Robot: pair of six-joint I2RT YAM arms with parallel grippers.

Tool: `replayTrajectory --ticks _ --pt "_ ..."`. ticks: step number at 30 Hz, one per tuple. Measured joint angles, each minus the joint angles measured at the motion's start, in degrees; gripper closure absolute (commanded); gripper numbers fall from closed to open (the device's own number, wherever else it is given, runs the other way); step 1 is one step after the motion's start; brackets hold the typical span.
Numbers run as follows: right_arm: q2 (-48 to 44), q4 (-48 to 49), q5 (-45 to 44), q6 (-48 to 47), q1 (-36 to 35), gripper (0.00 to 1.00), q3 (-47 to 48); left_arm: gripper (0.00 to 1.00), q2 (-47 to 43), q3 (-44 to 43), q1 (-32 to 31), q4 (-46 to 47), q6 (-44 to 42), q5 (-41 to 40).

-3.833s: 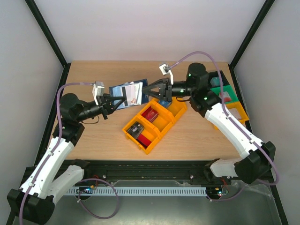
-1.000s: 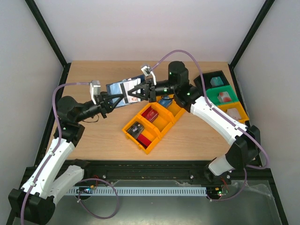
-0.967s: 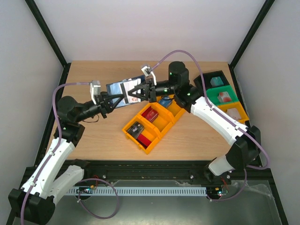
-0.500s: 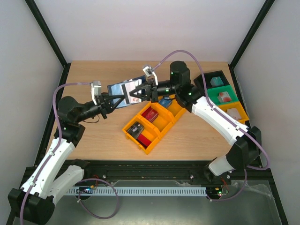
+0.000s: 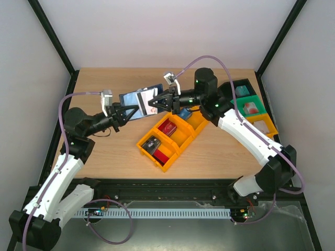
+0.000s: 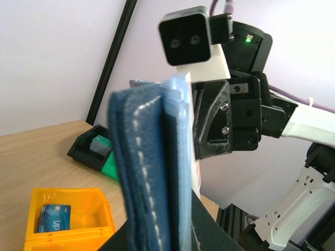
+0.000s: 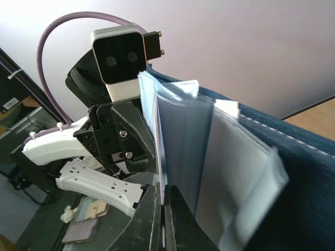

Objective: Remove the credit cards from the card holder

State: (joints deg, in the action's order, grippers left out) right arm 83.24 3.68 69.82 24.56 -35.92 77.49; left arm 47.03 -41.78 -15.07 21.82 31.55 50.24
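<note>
**Holder pinned mid-air between both grippers, right jaws at its open edge**

- Table: wood top. Both arms reach in towards the centre-far area.
- Yellow bin: three compartments, sits diagonally at mid-table.
  - The near-left compartment has a dark card with something red beside it.
  - The middle compartment has a red card.
  - The far-right compartment has a blue card, partly under the right arm.
- Row of small trays sits along the right edge of the table: black, green, yellow.
- Card holder: off the table, just beyond the bin's far-left side, between the two grippers. It is open, navy outside and lighter blue inside. Pale leaves or card edges fan out of it in the right wrist view.
- Left gripper: clamped on the holder's near-left edge. In the left wrist view the stitched navy edge rises straight up from between its jaws.
- Right gripper: jaws pressed fully together, right at the holder's open right side.
  - A thin pale-blue leaf edge runs up from the seam between the fingers.
  - Can't tell if a card or only a sleeve is caught there.
  - From the top camera, its tips touch a white piece poking out of the holder.
</note>
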Motion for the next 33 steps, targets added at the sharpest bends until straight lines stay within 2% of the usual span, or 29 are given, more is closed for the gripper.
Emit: replayTrajectory --ticks 4,9,13,16,20,24,26,28,30,33 --pt "-2.36 -2.19 -1.90 -2.71 1.51 0.99 -0.04 0.97 -0.02 0.00 0.37 -0.35 -0.02 -0.61" --pt "-4.61 -2.73 -3.65 -5.33 2.58 0.98 -0.04 0.98 -0.07 0.00 0.52 -0.52 -0.22 -0.85" --pt "-4.81 -8.57 -7.28 -10.19 2.86 0.98 0.85 0.98 -0.68 -0.02 0.61 -3.04 -1.25 -3.52" --pt "-4.76 -16.85 -13.70 -16.22 3.50 0.99 4.57 0.98 -1.07 -0.02 0.85 -6.73 -2.32 -9.44" --pt "-5.33 -24.39 -28.09 -25.90 3.56 0.99 12.07 0.98 -1.14 0.11 2.12 -12.48 -3.23 -19.74" --pt "-9.70 -25.24 -48.89 -41.31 1.46 0.98 13.35 0.98 -1.14 0.92 3.26 -16.41 -4.15 -26.93" --pt "-13.05 -19.80 -62.82 -53.86 -0.66 0.98 9.77 0.98 -1.14 1.36 3.50 -17.62 -4.59 -29.09" --pt "-15.10 -13.05 -73.11 -66.23 -2.03 0.99 5.09 0.98 -1.14 1.53 3.52 -18.58 -5.03 -30.36" --pt "-15.80 1.20 -85.00 -84.04 -2.58 0.98 -2.64 0.98 -1.14 1.57 3.67 -19.28 -5.49 -31.23" --pt "-13.33 14.80 -94.53 -102.75 -2.69 0.99 -9.60 0.98 -1.14 1.57 3.98 -20.00 -6.03 -31.98"
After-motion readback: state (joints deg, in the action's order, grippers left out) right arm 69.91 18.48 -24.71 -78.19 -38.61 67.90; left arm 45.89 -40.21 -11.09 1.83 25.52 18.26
